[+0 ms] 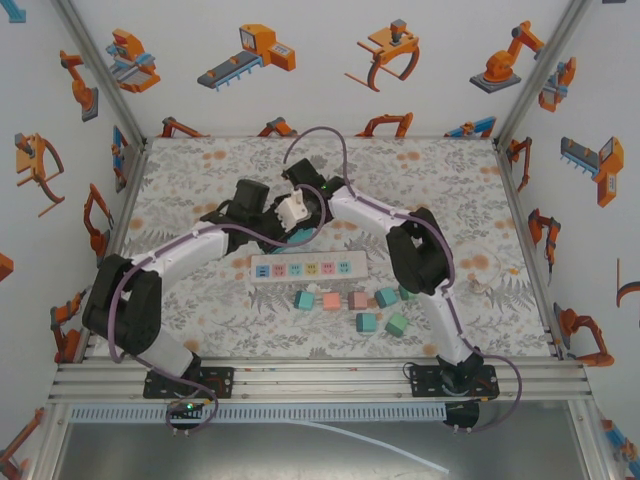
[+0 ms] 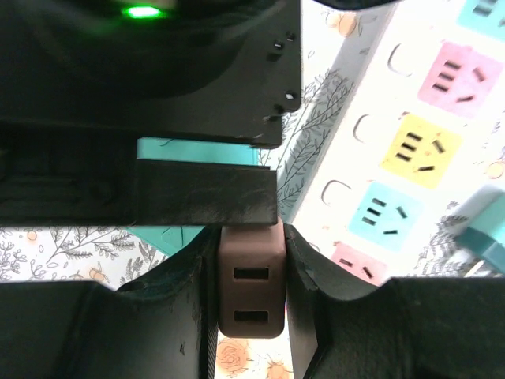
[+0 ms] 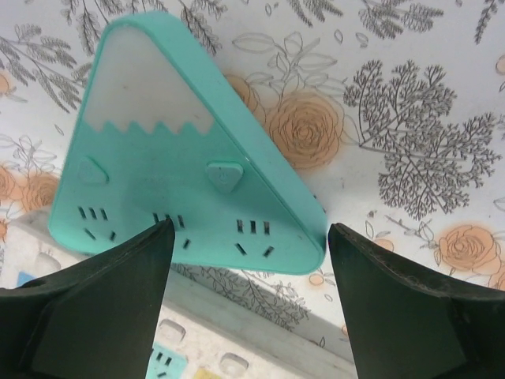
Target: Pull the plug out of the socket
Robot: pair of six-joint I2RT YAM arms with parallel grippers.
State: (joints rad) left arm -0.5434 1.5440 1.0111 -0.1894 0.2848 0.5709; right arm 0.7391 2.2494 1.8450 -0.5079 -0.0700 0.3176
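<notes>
A small brown plug (image 2: 251, 296) with two slots in its face is clamped between my left gripper's (image 2: 251, 241) fingers, above the flowered cloth. Its top end is hidden under the right gripper's black body, so contact with the socket cannot be judged. The socket (image 3: 158, 158) is a teal triangle with a white peak, lying flat on the cloth. My right gripper (image 3: 250, 229) stands open over the socket's lower edge; one finger overlaps that edge, the other is clear of the corner. From above, both grippers (image 1: 278, 212) (image 1: 305, 207) meet mid-table over a sliver of the teal socket (image 1: 299, 237).
A white power strip (image 1: 308, 268) with several coloured outlets lies just in front of the grippers, also seen in the left wrist view (image 2: 410, 150). Several small coloured blocks (image 1: 355, 300) sit nearer the table's front edge. Printed walls close in the table.
</notes>
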